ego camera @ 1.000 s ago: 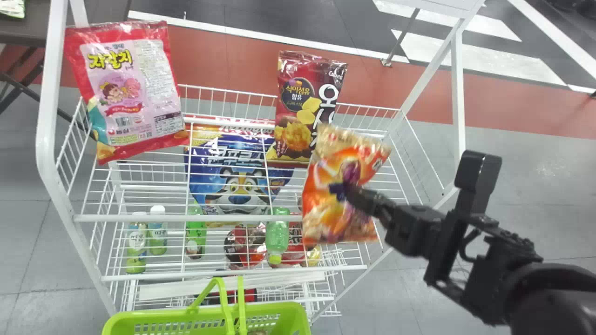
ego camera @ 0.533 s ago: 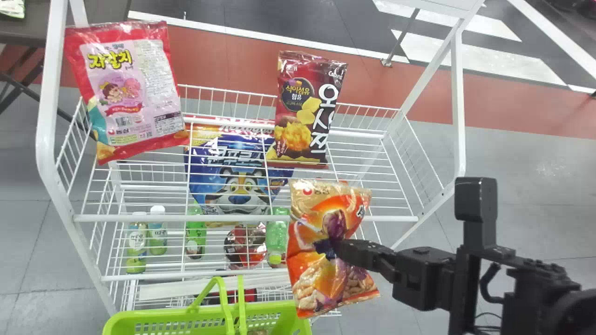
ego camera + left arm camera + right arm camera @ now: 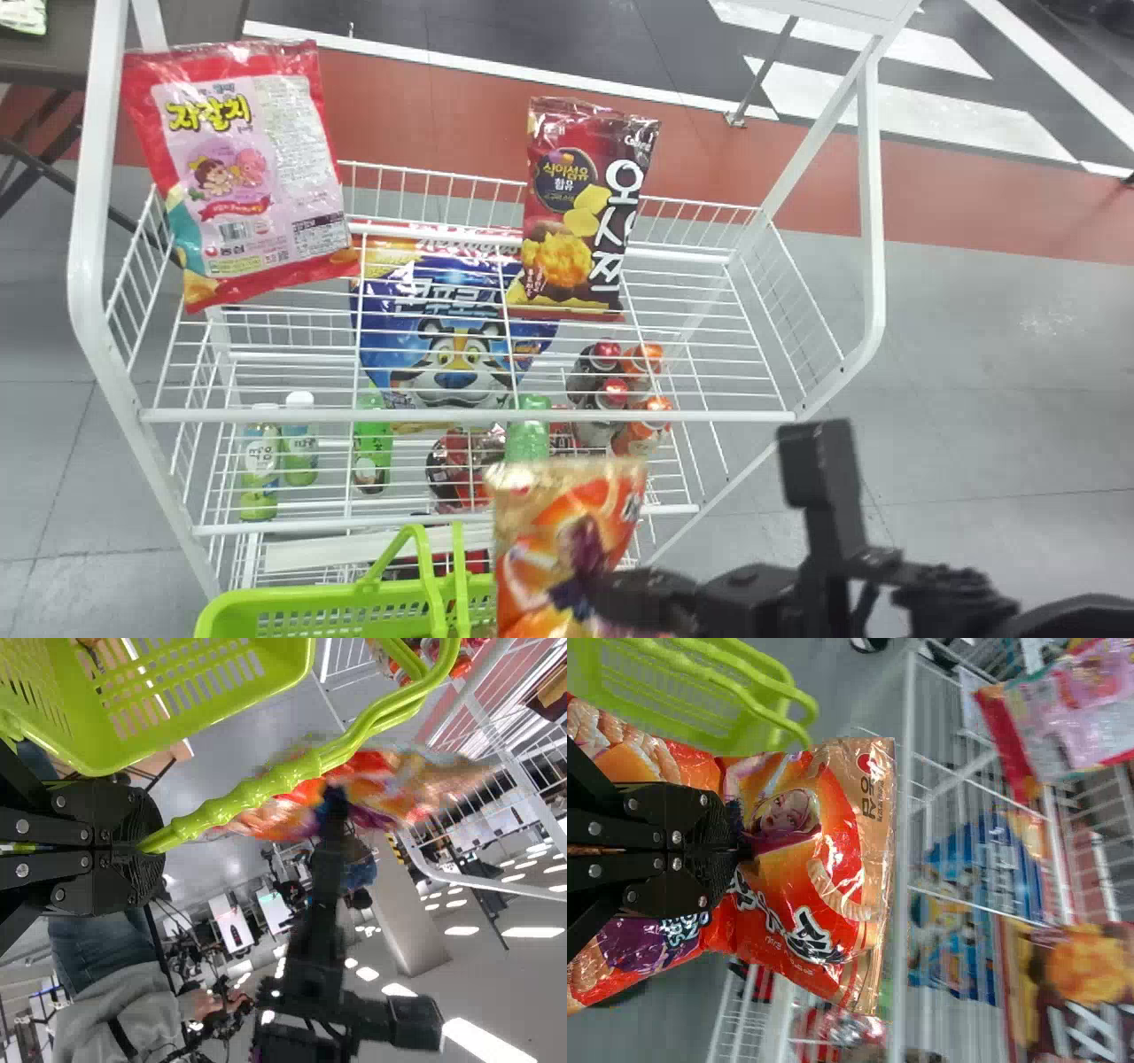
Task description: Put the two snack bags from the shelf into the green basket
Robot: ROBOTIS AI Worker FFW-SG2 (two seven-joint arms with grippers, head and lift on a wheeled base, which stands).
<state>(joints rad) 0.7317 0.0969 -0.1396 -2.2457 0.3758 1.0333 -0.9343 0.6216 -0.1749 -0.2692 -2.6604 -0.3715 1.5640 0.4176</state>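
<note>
At the head view's bottom, my right gripper (image 3: 594, 595) is shut on an orange snack bag (image 3: 567, 523), held beside and partly over the green basket (image 3: 266, 607). In the right wrist view my right gripper (image 3: 735, 846) pinches the middle of the orange bag (image 3: 824, 877), the basket (image 3: 771, 704) near it. The left wrist view has my left gripper (image 3: 146, 848) shut on the handle of the green basket (image 3: 177, 709). A red-pink snack bag (image 3: 252, 177) and a dark red snack bag (image 3: 576, 213) stand on the upper rack.
The white wire rack (image 3: 469, 415) stands behind the basket, its front rail between basket and upper bags. A blue cereal bag (image 3: 452, 328), bottles (image 3: 299, 443) and several red-capped items (image 3: 611, 390) sit lower on it. A table (image 3: 44, 53) is at the back left.
My right gripper has carried the orange bag away from the rack, down and left in the head view to the basket's right side. The bags on the upper rack have kept still.
</note>
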